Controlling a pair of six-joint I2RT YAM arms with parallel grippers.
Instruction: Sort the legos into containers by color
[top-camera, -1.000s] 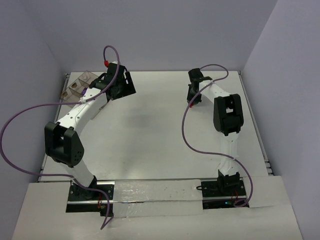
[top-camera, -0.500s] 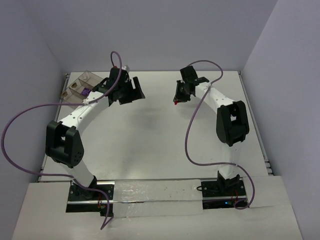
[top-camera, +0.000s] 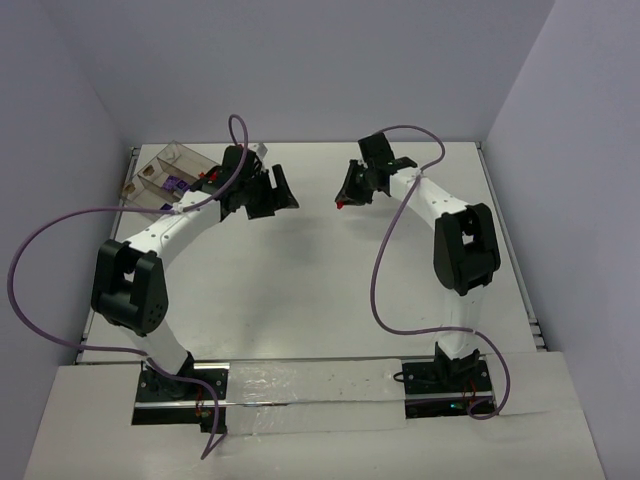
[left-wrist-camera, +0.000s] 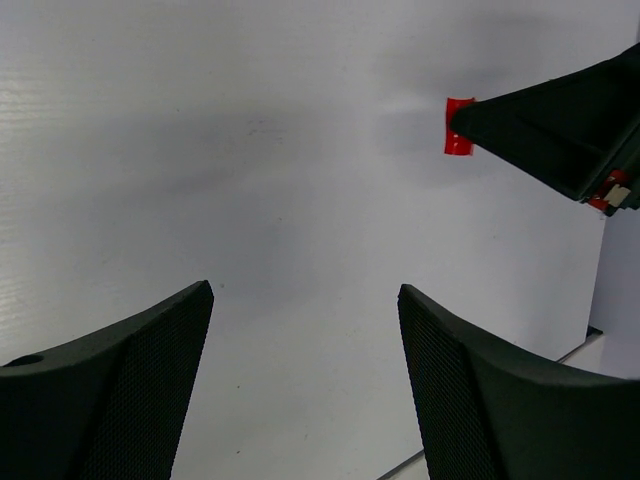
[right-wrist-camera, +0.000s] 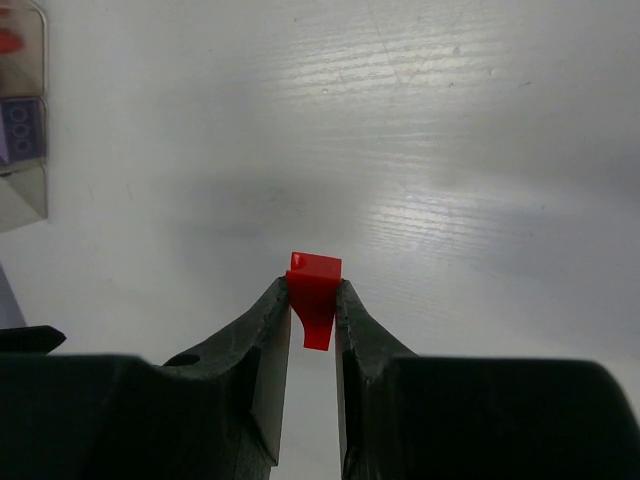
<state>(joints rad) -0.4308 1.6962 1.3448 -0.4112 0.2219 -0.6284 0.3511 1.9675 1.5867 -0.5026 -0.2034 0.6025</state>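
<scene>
My right gripper (right-wrist-camera: 313, 290) is shut on a small red lego (right-wrist-camera: 315, 297), held above the table near its far middle; the piece shows at its tip in the top view (top-camera: 341, 203) and in the left wrist view (left-wrist-camera: 458, 127). My left gripper (top-camera: 278, 192) is open and empty, its fingers (left-wrist-camera: 150, 370) wide apart over bare table, just right of the clear tray (top-camera: 150, 180). The tray sits at the far left and holds purple legos (top-camera: 176, 185). In the right wrist view a purple lego (right-wrist-camera: 22, 130) and a red piece (right-wrist-camera: 8, 40) lie in separate compartments.
White table with walls at the back and both sides. Purple cables loop from both arms. The right gripper's black finger (left-wrist-camera: 560, 125) reaches into the left wrist view at the upper right.
The left gripper has moved right, away from the tray, uncovering purple legos in it. The right gripper has moved left toward the middle with the red lego.
</scene>
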